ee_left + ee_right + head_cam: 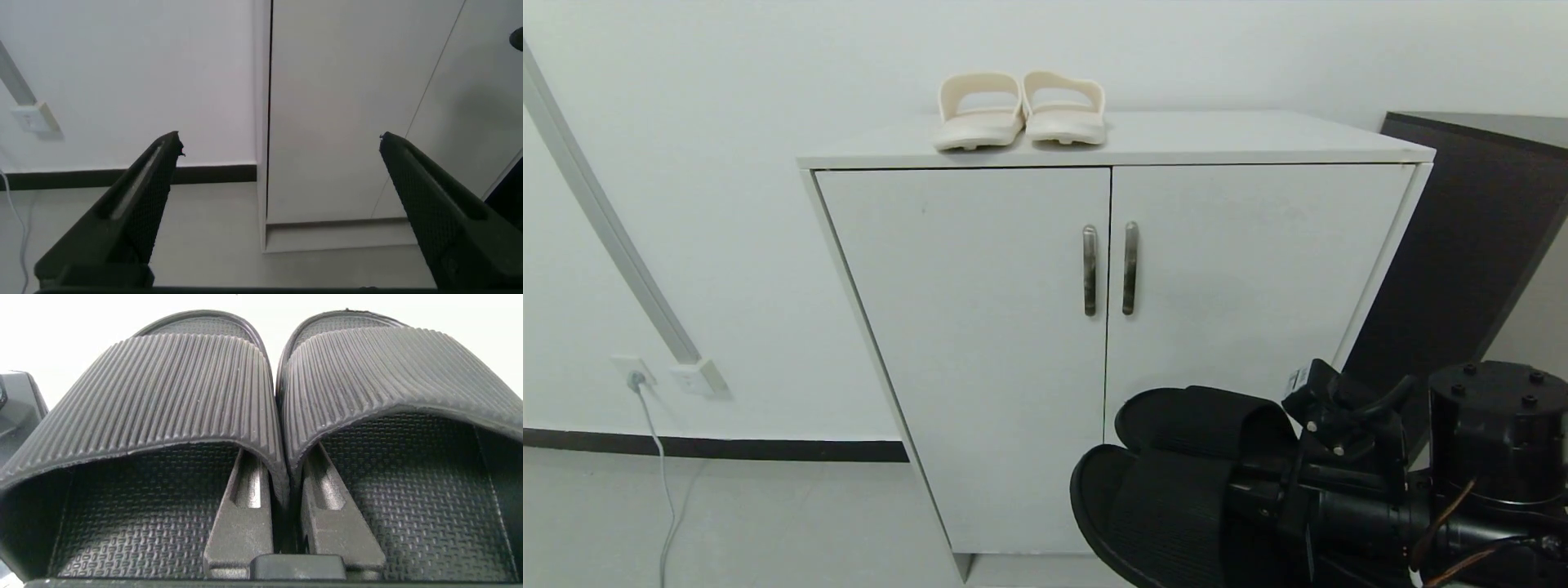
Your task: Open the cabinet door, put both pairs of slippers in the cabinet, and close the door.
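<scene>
The white cabinet (980,343) stands against the wall with both doors shut, its two metal handles (1089,270) side by side at the centre. A cream pair of slippers (1021,110) sits on its top. My right gripper (282,518) is shut on the black pair of slippers (1176,482), pinching their inner side walls together, low in front of the right door. In the right wrist view the ribbed black slippers (188,392) lie side by side. My left gripper (278,147) is open with nothing between its fingers, low and back from the cabinet, facing its left bottom corner (270,237).
A dark cabinet (1470,237) stands close at the right of the white one. On the wall at the left are a cable duct (596,204), a socket (633,373) and a hanging cable (666,490). Bare floor (204,237) lies left of the cabinet.
</scene>
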`<state>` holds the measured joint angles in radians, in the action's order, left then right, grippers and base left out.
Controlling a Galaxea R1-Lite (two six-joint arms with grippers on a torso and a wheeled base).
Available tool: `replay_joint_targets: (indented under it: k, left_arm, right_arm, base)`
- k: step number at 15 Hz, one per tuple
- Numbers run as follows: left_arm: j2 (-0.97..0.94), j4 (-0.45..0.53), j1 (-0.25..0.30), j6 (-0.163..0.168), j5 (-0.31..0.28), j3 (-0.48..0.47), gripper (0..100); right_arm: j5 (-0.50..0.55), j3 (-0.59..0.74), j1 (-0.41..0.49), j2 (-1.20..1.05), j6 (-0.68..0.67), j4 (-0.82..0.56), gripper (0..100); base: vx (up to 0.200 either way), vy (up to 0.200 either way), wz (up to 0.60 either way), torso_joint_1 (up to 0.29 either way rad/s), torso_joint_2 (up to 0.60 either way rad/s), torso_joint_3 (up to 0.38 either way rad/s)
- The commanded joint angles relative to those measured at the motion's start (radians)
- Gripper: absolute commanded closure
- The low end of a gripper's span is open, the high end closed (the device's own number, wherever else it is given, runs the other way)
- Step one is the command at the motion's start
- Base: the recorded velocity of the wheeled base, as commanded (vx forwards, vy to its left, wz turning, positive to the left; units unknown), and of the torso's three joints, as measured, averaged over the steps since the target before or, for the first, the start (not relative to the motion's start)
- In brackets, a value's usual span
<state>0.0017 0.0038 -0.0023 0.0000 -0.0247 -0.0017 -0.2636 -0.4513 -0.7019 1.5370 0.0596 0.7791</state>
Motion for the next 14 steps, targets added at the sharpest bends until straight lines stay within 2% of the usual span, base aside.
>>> replay_joint_targets:
  k: [1, 10, 11, 12, 13, 14]
  left_arm:
    - [0.000, -0.001, -0.001, 0.000, 0.000, 0.000, 0]
    - [0.017, -0.004, -0.001, 0.014, -0.003, -0.018, 0]
    - [0.037, 0.002, -0.008, -0.017, -0.015, -0.110, 0]
    - [0.101, 0.025, -0.025, -0.101, -0.029, -0.221, 0]
    - [0.185, 0.035, -0.044, -0.106, -0.052, -0.271, 0]
    - [0.259, 0.027, -0.061, -0.098, -0.084, -0.284, 0]
  right_arm:
    - [0.000, 0.003, -0.001, 0.005, 0.000, 0.003, 100]
    - [-0.005, 0.016, -0.001, 0.000, 0.005, 0.012, 100]
    - [-0.005, 0.019, -0.001, 0.002, 0.005, 0.017, 100]
    - [-0.005, 0.019, -0.001, 0.006, 0.006, 0.022, 100]
    - [-0.005, 0.019, -0.005, 0.008, 0.006, 0.023, 100]
    - [-0.005, 0.019, -0.007, 0.008, 0.006, 0.023, 100]
  base:
    - [0.000, 0.000, 0.00, -0.002, 0.28, 0.261]
    - [0.000, 0.000, 0.00, -0.001, 0.02, 0.020]
    - [0.000, 0.000, 0.00, -0.002, 0.18, 0.119]
    - [0.000, 0.000, 0.00, 0.002, 0.10, 0.046]
    - [0.000, 0.000, 0.00, 0.000, 0.00, 0.000]
    - [0.000, 0.000, 0.00, 0.000, 0.00, 0.000]
